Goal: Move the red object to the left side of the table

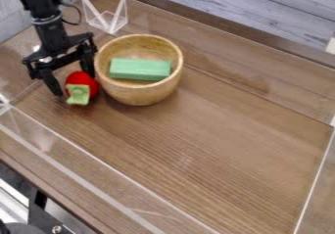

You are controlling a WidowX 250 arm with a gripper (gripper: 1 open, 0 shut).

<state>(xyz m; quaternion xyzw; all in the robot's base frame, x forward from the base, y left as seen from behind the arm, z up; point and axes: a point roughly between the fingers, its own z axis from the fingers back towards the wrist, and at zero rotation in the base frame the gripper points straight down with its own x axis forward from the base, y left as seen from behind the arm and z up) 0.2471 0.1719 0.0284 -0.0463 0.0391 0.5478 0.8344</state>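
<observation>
Reaching down from upper left, pincer (76,81) open, angled beside red toy (81,85)

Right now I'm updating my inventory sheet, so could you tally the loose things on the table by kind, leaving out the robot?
Red toy with a green leafy cap: 1
Green rectangular block: 1
Round wooden bowl: 1
Total: 3
</observation>
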